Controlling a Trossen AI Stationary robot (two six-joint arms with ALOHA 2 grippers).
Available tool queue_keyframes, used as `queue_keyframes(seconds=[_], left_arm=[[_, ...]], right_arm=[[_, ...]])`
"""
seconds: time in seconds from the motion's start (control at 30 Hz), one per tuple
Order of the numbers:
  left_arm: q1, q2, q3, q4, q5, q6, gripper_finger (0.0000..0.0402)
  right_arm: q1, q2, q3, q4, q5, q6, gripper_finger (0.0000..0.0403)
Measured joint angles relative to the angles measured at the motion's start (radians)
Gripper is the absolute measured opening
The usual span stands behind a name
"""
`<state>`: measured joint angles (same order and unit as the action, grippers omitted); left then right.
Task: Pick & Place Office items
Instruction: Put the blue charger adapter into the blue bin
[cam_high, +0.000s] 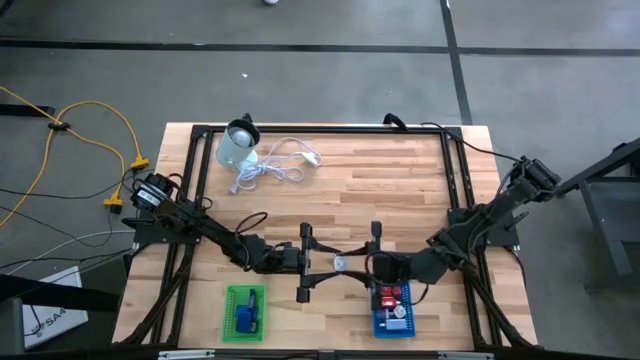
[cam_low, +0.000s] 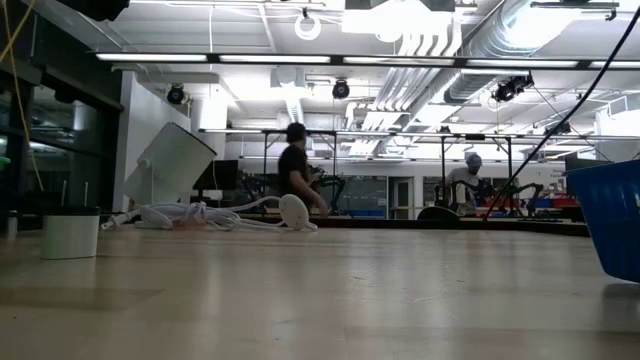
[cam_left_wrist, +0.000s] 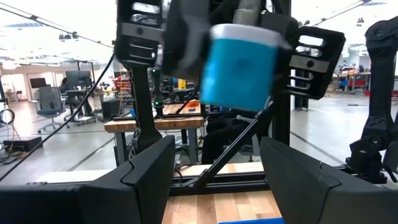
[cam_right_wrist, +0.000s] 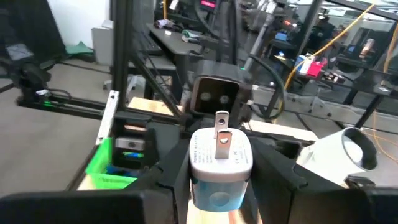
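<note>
Mid-task: right gripper (cam_right_wrist: 219, 180) clamps a white-and-blue plug adapter (cam_right_wrist: 219, 163) above table centre, facing the left gripper (cam_left_wrist: 214, 165), whose fingers stand apart and empty; green tray (cam_high: 245, 312) and blue tray (cam_high: 393, 308) hold some pieces.

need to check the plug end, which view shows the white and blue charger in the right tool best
The right wrist view: the charger sits close up between the right tool, prongs and label facing the camera. The left wrist view shows its blue underside, blurred. The high view shows only a small pale spot between the arms. The low view misses it.
</note>
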<state>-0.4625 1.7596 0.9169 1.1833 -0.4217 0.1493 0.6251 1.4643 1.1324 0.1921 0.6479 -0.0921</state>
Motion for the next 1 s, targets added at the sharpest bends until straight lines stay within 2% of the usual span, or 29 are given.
queue_keyframes(seconds=[0.27,0.5,0.67,1.0], left_arm=[[0.000,0.000,0.000,-0.012,0.000,0.000,0.0230],[0.000,0.000,0.000,-0.012,-0.001,-0.018,0.0230],[0.000,0.000,0.000,-0.011,-0.001,-0.019,0.0230],[0.000,0.000,0.000,-0.010,-0.001,-0.019,0.0230]], right_arm=[[0.113,0.000,0.000,-0.029,0.008,0.101,0.0120],[0.197,0.019,0.001,-0.230,0.005,0.471,0.0120],[0.220,0.075,0.001,-0.324,-0.052,0.693,0.0124],[0.227,0.195,0.000,-0.455,-0.188,0.978,0.0123]])
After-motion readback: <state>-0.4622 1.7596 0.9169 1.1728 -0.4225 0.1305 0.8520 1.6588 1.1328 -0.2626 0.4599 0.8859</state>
